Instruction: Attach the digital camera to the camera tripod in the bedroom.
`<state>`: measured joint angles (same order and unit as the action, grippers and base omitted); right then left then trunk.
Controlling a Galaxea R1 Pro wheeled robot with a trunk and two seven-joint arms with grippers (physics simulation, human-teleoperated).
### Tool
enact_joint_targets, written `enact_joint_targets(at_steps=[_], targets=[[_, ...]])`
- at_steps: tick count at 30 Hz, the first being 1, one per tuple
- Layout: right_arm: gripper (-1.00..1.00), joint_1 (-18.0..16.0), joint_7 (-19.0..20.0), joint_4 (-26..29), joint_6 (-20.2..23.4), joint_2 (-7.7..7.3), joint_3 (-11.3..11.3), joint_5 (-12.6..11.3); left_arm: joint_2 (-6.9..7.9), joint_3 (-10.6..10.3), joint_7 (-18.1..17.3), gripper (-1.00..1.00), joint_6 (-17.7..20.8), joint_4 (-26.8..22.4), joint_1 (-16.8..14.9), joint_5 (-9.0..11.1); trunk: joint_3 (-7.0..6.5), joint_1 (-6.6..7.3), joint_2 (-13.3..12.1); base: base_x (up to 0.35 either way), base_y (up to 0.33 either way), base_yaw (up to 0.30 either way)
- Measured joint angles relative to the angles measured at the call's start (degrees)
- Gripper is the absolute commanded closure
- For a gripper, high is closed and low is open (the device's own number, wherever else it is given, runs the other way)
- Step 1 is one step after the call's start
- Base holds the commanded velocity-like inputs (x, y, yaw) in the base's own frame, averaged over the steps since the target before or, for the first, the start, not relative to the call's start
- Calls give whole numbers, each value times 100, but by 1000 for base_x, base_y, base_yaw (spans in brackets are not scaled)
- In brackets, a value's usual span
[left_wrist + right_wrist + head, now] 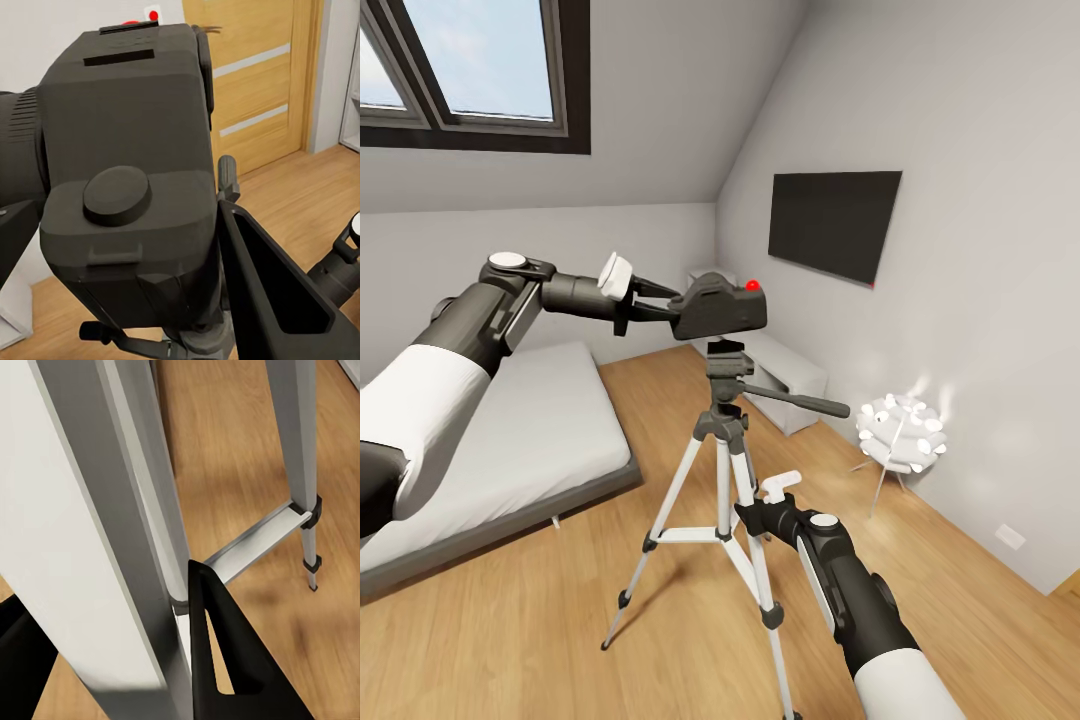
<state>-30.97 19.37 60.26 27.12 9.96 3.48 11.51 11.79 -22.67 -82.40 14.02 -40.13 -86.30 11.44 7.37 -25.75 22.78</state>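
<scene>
Bedroom [660, 150]: left fingers [660, 298] clamping digital camera [720, 305] above tripod [725, 440]; right fingers [745, 515] gripping its leg.

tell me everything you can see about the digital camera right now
The digital camera is a small, boxy, matte black body with a red button on top, a round cap-like disc on one face and a ribbed lens barrel at its side. It is held in the left gripper, whose fingers clamp it, directly above the head of the camera tripod. Whether it touches the head cannot be told.
</scene>
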Motion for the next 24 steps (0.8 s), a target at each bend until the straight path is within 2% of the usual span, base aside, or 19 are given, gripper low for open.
enact_joint_targets(at_steps=[17,18,24], targets=[[100,0,5,0,4,0,-2,-2,-10,-12,10,100,0,12,0,-8,0,0,0,0,0,0],[100,0,4,0,5,0,-2,-2,-10,-11,10,-100,0,12,0,-8,0,0,0,0,0,0],[100,0,7,-1,5,0,-2,4,-18,-15,2,-100,-21,13,-1,-10,0,0,0,0,0,0]])
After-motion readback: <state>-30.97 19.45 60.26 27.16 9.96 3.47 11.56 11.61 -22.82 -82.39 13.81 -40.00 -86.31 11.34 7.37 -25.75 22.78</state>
